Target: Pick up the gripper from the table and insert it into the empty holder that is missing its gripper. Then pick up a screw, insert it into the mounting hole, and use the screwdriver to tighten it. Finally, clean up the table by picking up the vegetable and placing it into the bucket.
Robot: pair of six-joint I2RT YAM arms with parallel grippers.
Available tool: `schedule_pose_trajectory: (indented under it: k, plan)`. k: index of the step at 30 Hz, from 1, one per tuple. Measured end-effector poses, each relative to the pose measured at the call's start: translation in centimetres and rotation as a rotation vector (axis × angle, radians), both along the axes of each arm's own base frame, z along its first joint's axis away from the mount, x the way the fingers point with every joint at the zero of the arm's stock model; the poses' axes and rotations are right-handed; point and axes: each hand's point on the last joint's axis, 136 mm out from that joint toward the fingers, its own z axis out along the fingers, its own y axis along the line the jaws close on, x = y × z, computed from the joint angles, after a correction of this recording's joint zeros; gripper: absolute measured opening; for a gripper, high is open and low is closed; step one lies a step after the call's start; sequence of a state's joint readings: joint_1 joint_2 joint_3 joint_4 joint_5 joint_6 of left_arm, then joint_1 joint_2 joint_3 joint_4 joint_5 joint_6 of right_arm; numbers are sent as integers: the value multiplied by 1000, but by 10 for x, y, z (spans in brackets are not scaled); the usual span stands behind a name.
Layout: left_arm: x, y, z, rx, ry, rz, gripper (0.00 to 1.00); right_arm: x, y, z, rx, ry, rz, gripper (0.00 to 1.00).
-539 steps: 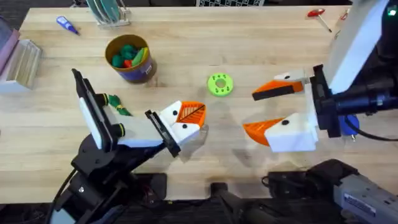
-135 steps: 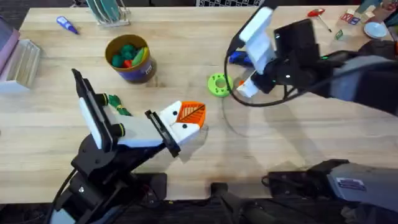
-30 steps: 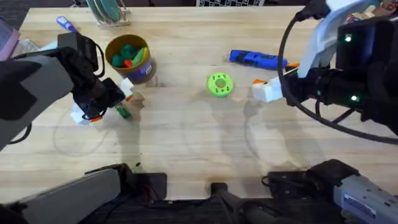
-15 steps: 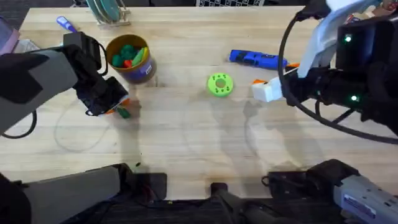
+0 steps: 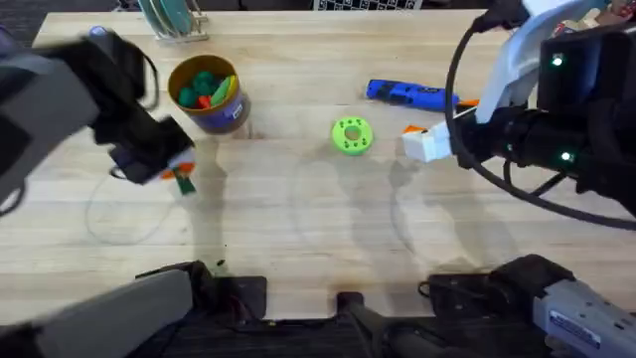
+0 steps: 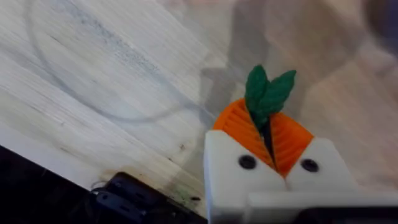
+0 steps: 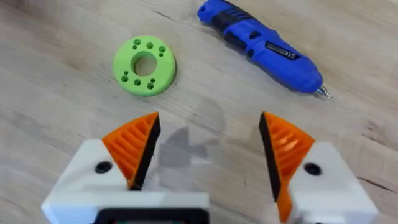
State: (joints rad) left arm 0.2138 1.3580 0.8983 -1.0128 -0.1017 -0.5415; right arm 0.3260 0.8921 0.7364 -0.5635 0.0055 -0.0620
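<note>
At left of the overhead frame I see my left gripper (image 6: 272, 140) clamped on the vegetable (image 6: 266, 93), lifted below-left of the bucket (image 5: 206, 92); it looks light, soft, best pinched mid-body; right gripper (image 7: 208, 152) hangs spread wide, empty, near the screwdriver (image 7: 261, 43).

On the table: 1 blue screwdriver (image 5: 412, 93), 1 yellow bucket (image 5: 207, 94) holding several toy produce pieces, 1 green disc (image 5: 351, 135), 1 dark-green vegetable (image 6: 266, 94), 1 small blue-and-white pen-like item (image 5: 96, 33); 2 robot arms, each with 1 gripper
</note>
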Motion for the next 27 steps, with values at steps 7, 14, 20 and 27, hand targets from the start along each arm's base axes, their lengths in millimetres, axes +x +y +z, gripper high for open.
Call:
schedule_pose_trajectory:
  k: [7,14,20,27]
  plan:
    - [41,6,81,44,-291,-5,19,1,0,1,2,-6,0,963]
    - [94,-13,107,10,-512,-142,19,1,0,1,2,-6,0,964]
    - [131,-34,99,14,-560,-304,18,1,0,1,2,-6,0,963]
    - [153,-34,87,29,-574,-351,24,1,0,1,4,-5,-2,964]
